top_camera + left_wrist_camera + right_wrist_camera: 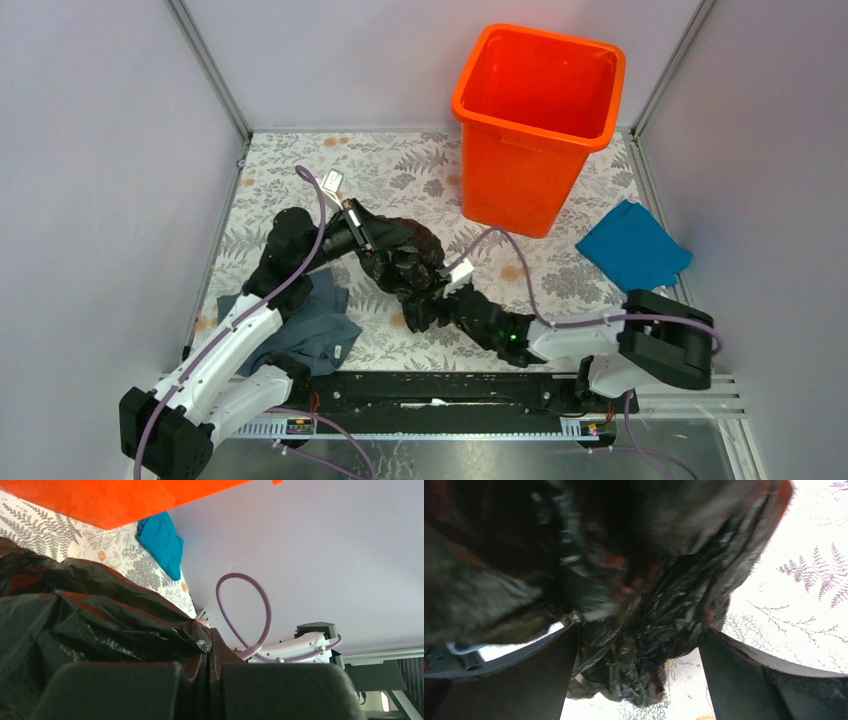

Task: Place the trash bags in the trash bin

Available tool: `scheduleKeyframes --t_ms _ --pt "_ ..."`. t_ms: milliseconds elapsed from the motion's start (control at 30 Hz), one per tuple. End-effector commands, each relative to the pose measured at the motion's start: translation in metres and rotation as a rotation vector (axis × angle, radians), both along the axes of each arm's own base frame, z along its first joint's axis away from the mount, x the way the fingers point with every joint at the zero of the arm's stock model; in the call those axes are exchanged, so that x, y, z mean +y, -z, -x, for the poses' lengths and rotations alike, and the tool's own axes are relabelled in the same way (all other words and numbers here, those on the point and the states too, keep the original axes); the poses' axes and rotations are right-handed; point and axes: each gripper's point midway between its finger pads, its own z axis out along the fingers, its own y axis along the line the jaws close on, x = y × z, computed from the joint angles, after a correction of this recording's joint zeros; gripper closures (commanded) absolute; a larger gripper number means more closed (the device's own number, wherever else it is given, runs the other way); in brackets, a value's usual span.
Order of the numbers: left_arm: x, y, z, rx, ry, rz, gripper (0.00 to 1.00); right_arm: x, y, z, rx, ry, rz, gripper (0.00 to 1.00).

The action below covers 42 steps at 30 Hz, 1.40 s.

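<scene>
The trash bags (405, 262) hang as one crumpled black glossy bunch from my left gripper, over the middle of the floral table. My left gripper (375, 240) is at the bunch's upper left, shut on a fold of it. In the left wrist view the film (75, 625) is pinched at the tips of the closed gripper (210, 647). My right gripper (432, 300) is at the bunch's lower end, open. In the right wrist view its fingers (524, 680) stand wide apart with a hanging lump of bag (639, 650) between them. The orange trash bin (535, 120) stands upright behind, to the right.
A grey-blue cloth (300, 325) lies under my left arm at the near left. A bright blue cloth (632, 245) lies right of the bin, also seen as blue cloth (160, 540). Grey walls close in three sides. Purple cables (515, 250) loop off both wrists.
</scene>
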Motion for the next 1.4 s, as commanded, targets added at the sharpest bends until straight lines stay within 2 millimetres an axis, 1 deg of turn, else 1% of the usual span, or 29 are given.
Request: scheduleKeyframes --t_ms 0,67,100,133,233,267,367,400,433,467,500,567,633,667,733,800,867,900,967,1000,1033,1067,1100,1133,1200,1233,1267,1333,1367 --pt "0.002 -0.032 0.003 -0.090 -0.003 0.067 1.00 -0.001 0.003 -0.022 -0.075 0.188 0.157 0.10" --pt "0.006 -0.034 0.002 -0.115 -0.024 0.025 1.00 -0.006 -0.002 -0.022 -0.087 0.208 0.133 0.20" --pt "0.010 -0.038 0.002 -0.138 -0.043 -0.008 1.00 -0.012 -0.005 -0.021 -0.091 0.219 0.104 0.30" --pt "0.014 -0.038 0.000 -0.146 -0.068 -0.050 1.00 -0.020 -0.010 -0.020 -0.098 0.236 0.058 0.44" --pt "0.033 -0.038 -0.004 -0.160 -0.133 -0.159 1.00 -0.049 -0.016 -0.023 -0.101 0.297 -0.041 0.96" --pt "0.041 -0.039 -0.005 -0.170 -0.152 -0.191 1.00 -0.056 -0.016 -0.026 -0.087 0.316 -0.060 1.00" --pt "0.070 -0.039 -0.014 -0.165 -0.217 -0.305 1.00 -0.070 -0.017 -0.032 -0.056 0.326 -0.099 1.00" --pt "0.081 -0.045 -0.016 -0.178 -0.248 -0.344 1.00 -0.073 -0.021 -0.033 -0.059 0.335 -0.114 1.00" --pt "0.092 -0.040 -0.022 -0.175 -0.277 -0.402 1.00 -0.076 -0.023 -0.034 -0.059 0.340 -0.118 1.00" --pt "0.105 -0.043 -0.026 -0.186 -0.321 -0.461 1.00 -0.079 -0.025 -0.036 -0.060 0.346 -0.117 1.00" --pt "0.118 -0.038 -0.029 -0.172 -0.361 -0.532 1.00 -0.082 -0.028 -0.037 -0.060 0.358 -0.111 1.00" --pt "0.141 -0.036 -0.038 -0.178 -0.459 -0.647 1.00 -0.096 -0.031 -0.040 -0.052 0.404 -0.002 1.00" --pt "0.150 -0.036 -0.042 -0.183 -0.499 -0.681 1.00 -0.117 -0.049 -0.041 -0.024 0.487 0.119 1.00" --pt "0.146 -0.035 -0.043 -0.191 -0.487 -0.669 1.00 -0.127 -0.061 -0.039 -0.014 0.508 0.173 1.00" --pt "0.131 -0.027 -0.044 -0.206 -0.422 -0.615 1.00 -0.145 -0.080 -0.031 0.008 0.519 0.240 1.00" --pt "0.116 -0.008 -0.049 -0.179 -0.350 -0.570 1.00 -0.152 -0.091 -0.021 0.031 0.477 0.261 1.00" --pt "0.105 0.014 -0.054 -0.130 -0.286 -0.549 1.00 -0.154 -0.086 -0.008 0.080 0.406 0.298 1.00" --pt "0.099 0.025 -0.056 -0.104 -0.251 -0.536 1.00 -0.154 -0.078 -0.001 0.116 0.375 0.329 1.00" --pt "0.086 0.042 -0.056 -0.060 -0.176 -0.495 1.00 -0.161 -0.062 0.010 0.193 0.370 0.399 0.90" --pt "0.080 0.047 -0.054 -0.051 -0.139 -0.467 1.00 -0.166 -0.056 0.014 0.228 0.388 0.446 0.87" --pt "0.075 0.051 -0.052 -0.041 -0.113 -0.445 1.00 -0.169 -0.055 0.016 0.257 0.404 0.466 0.87" --pt "0.073 0.053 -0.051 -0.040 -0.100 -0.431 1.00 -0.167 -0.054 0.020 0.284 0.394 0.492 0.83" --pt "0.072 0.055 -0.050 -0.040 -0.096 -0.426 1.00 -0.161 -0.058 0.023 0.304 0.370 0.510 0.77" --pt "0.073 0.055 -0.049 -0.044 -0.103 -0.428 1.00 -0.154 -0.064 0.027 0.311 0.336 0.528 0.69" --pt "0.077 0.053 -0.049 -0.060 -0.127 -0.438 1.00 -0.132 -0.081 0.034 0.273 0.258 0.568 0.54" --pt "0.079 0.052 -0.048 -0.068 -0.136 -0.444 1.00 -0.121 -0.087 0.037 0.239 0.229 0.603 0.48" --pt "0.080 0.051 -0.046 -0.071 -0.141 -0.448 1.00 -0.116 -0.094 0.037 0.200 0.223 0.651 0.43" --pt "0.081 0.047 -0.045 -0.084 -0.153 -0.445 1.00 -0.105 -0.099 0.036 0.138 0.216 0.758 0.37" --pt "0.081 0.043 -0.044 -0.089 -0.154 -0.436 1.00 -0.099 -0.100 0.036 0.113 0.208 0.809 0.35"
